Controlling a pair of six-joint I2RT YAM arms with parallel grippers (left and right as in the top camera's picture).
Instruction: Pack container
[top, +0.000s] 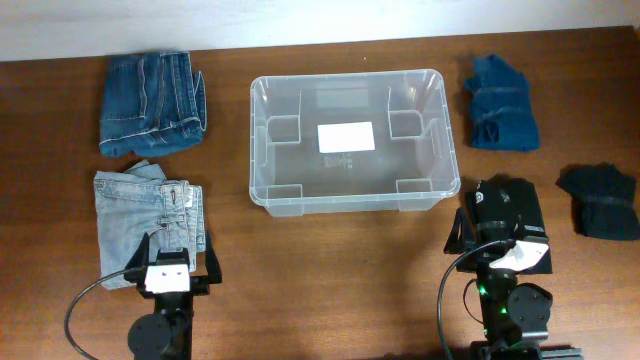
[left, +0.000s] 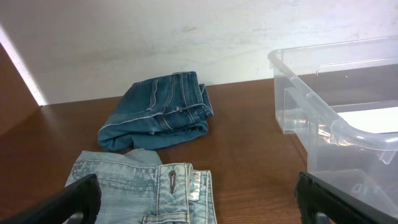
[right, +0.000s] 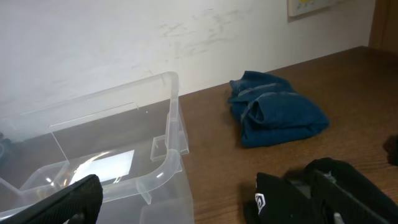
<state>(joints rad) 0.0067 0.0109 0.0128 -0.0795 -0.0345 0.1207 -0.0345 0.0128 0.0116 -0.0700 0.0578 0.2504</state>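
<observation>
Brown wooden table (top: 330, 260), clear rounded container (top: 300, 165)

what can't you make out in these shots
- Label in the container: print too small overhead, washed out in wrist views.
- Black item: right hand partly covers it overhead; bottom edge cuts it in right wrist view.
- Light jeans: bottom edge cuts them in left wrist view.

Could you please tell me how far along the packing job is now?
Done: nothing; the container is empty. In hand: nothing; the left gripper and right gripper are open. Left: light jeans, darker jeans, blue garment, navy garment and black item all lie outside it.
</observation>
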